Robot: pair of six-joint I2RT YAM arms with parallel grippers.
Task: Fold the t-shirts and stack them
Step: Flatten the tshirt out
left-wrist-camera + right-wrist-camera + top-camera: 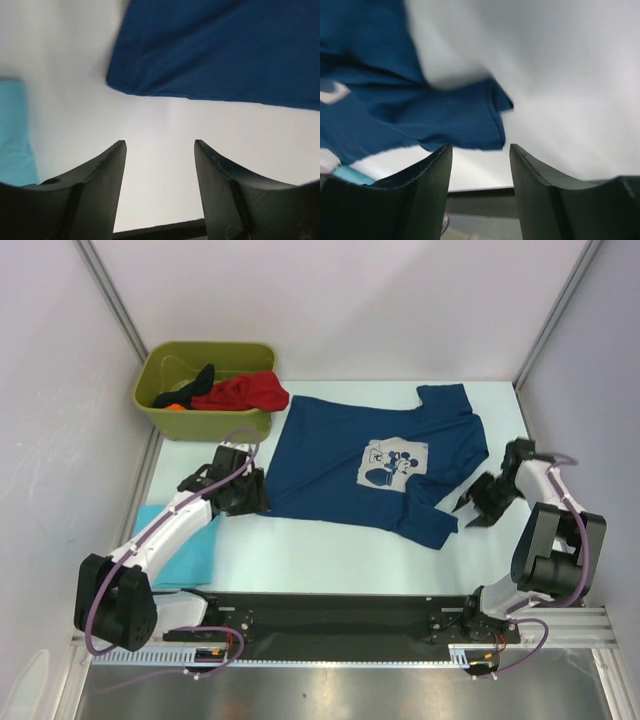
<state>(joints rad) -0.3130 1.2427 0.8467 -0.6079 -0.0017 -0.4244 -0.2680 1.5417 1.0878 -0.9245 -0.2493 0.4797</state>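
A navy blue t-shirt (330, 455) with a grey-white cartoon print (392, 465) lies spread, somewhat rumpled, on the white table. My left gripper (252, 492) is open and empty at the shirt's lower-left corner; in the left wrist view (160, 145) the navy corner (215, 50) lies just ahead of the fingers. My right gripper (472, 508) is open and empty beside the shirt's lower-right edge; in the right wrist view (481, 147) a navy flap (450, 112) lies just past the fingertips. A folded light turquoise t-shirt (185, 545) lies at the left, partly under the left arm.
An olive-green bin (160, 405) stands at the back left, holding a red shirt (245, 392) and a black one (200, 378). The turquoise shirt's edge shows in the left wrist view (15, 135). Walls close in on both sides.
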